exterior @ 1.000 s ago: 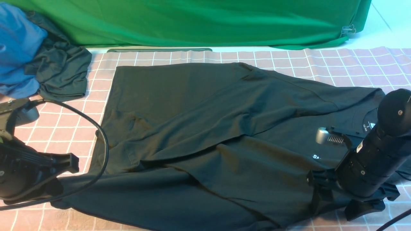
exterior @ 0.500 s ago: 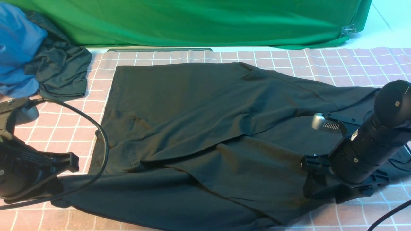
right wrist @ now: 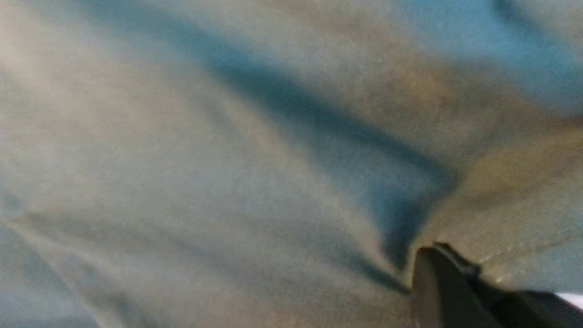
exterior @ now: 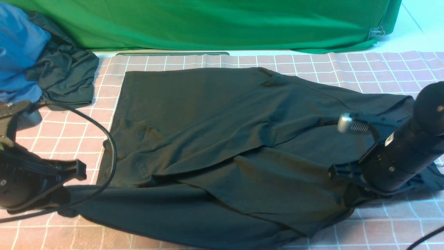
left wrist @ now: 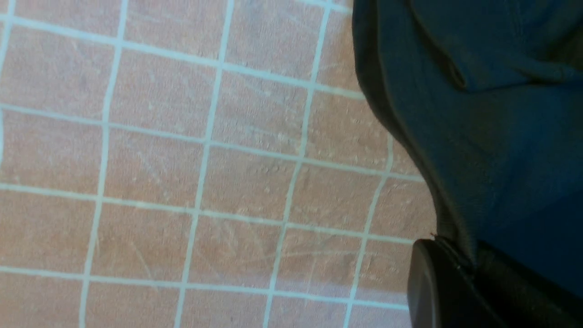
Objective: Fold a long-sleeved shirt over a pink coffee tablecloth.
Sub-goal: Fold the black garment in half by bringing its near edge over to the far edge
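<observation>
Looking down the front view, I have the pink coffee tablecloth [exterior: 381, 69] spread across nearly the whole work area, with the plain green cloth [exterior: 208, 24] hanging behind it. The long-sleeved shirt [exterior: 208, 121] lies across the middle of the tablecloth, its collar end towards my right arm and its hem towards my left. One sleeve is laid diagonally over the body. A dark grey-green garment [exterior: 66, 80] sits bunched at the far left, just beside the shirt's far corner.

My left claw [exterior: 78, 172] is clenched on the shirt's near left end. Its wrist view shows the cloth's edge running straight into the finger. My right claw [exterior: 341, 184] is down at the near side of the collar end. There the fabric gathers into a crease at the fingertip, so I read it as clenched on the shirt too.

I judge the step to be carrying this near edge over the body. To do it well I want both claws rising together at the same height, keeping the edge lightly taut and not dragging the far side. The left arm's cable [exterior: 111, 152] loops over the hem, so I would lift clear of it.
</observation>
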### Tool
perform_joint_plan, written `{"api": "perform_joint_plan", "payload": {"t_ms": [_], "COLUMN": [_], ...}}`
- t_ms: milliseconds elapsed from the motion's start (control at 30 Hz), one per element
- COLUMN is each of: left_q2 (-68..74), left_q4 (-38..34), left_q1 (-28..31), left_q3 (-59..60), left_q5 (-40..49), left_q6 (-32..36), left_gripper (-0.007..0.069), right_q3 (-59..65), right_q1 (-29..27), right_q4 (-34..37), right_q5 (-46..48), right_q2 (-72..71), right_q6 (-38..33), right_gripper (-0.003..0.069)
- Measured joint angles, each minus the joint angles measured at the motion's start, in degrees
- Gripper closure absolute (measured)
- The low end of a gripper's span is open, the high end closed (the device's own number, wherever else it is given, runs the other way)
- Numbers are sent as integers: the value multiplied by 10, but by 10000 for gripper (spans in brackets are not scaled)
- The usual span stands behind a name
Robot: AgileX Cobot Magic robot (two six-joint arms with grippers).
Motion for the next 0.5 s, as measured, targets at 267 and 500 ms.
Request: {"api": "perform_joint_plan", "payload": {"t_ms": [267, 500], "left_q2": [28, 115], "left_q4": [0, -17], "left_q1": [0, 0], "left_q3": [-25, -78], "left_q5": [-48, -72], "left_q6": [-21, -32], "left_gripper": [594, 594], "right_q3": [-40, -103], "right_q1": [-24, -50], "right_q4": [-12, -15], "right_q5": [34, 45], "right_q2": [-21, -13], "right_q6": [-6, -17], "right_gripper": [589, 589]}}
